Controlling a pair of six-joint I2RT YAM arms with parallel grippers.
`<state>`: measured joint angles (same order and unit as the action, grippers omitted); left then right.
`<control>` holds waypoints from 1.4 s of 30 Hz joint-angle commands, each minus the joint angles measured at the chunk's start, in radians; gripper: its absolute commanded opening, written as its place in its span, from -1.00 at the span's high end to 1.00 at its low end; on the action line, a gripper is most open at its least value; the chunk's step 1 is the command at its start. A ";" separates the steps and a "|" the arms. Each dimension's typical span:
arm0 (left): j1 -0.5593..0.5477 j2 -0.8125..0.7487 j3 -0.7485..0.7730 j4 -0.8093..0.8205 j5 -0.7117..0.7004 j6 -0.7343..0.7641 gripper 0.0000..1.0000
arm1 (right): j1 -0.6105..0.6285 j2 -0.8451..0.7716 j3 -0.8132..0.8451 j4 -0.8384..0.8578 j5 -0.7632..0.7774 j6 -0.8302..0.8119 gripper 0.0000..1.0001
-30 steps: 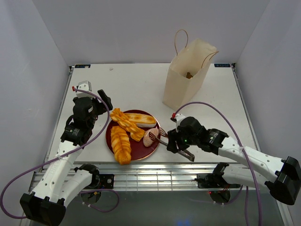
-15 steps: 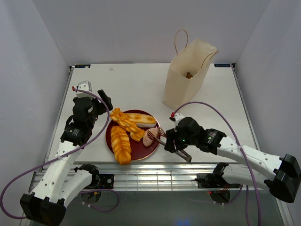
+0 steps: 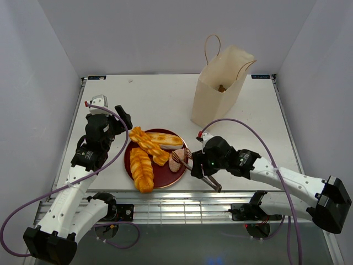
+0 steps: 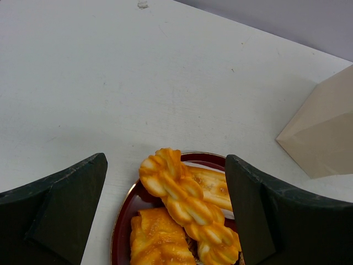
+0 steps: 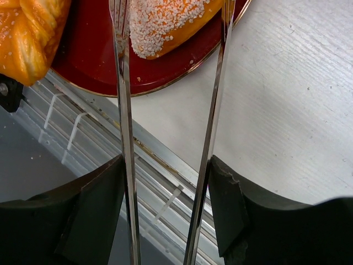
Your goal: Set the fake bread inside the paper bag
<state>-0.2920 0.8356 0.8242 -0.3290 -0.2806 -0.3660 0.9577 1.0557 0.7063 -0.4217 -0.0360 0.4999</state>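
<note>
The pinkish sugared pastry (image 5: 165, 25) lay at the right edge of the red plate (image 3: 162, 176), beside the braided loaves (image 3: 141, 168), its long axis slanting across the metal tongs (image 5: 122, 138). The tongs' blades straddled its near end, standing apart. My right jaws clamped the tongs' handles. My left jaws hung wide and empty by the plate's left side. The right arm was nearer. The paper bag (image 3: 212, 102) stood on the desk (image 3: 149, 99), well behind.

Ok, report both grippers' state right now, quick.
Left gripper: open, holding nothing.
Right gripper: closed on the metal tongs.
</note>
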 commanded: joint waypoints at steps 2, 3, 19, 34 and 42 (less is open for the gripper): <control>-0.006 -0.023 -0.003 0.013 0.012 -0.001 -0.96 | 0.012 0.017 0.070 0.021 0.008 0.019 -0.26; -0.006 -0.021 -0.003 0.013 0.014 -0.001 -0.96 | 0.018 0.023 0.074 0.018 0.011 0.023 -0.25; -0.006 -0.024 -0.005 0.015 0.021 -0.002 -0.96 | 0.085 0.086 0.173 -0.141 0.140 0.045 -0.20; -0.006 -0.030 -0.005 0.016 0.027 -0.002 -0.96 | 0.090 0.075 0.148 -0.118 0.076 0.055 0.11; -0.006 -0.032 -0.007 0.016 0.031 -0.002 -0.96 | 0.088 0.049 0.203 -0.160 0.111 0.055 0.00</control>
<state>-0.2920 0.8268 0.8242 -0.3286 -0.2646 -0.3664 1.0412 1.1355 0.8433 -0.5686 0.0532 0.5476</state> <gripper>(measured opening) 0.979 0.496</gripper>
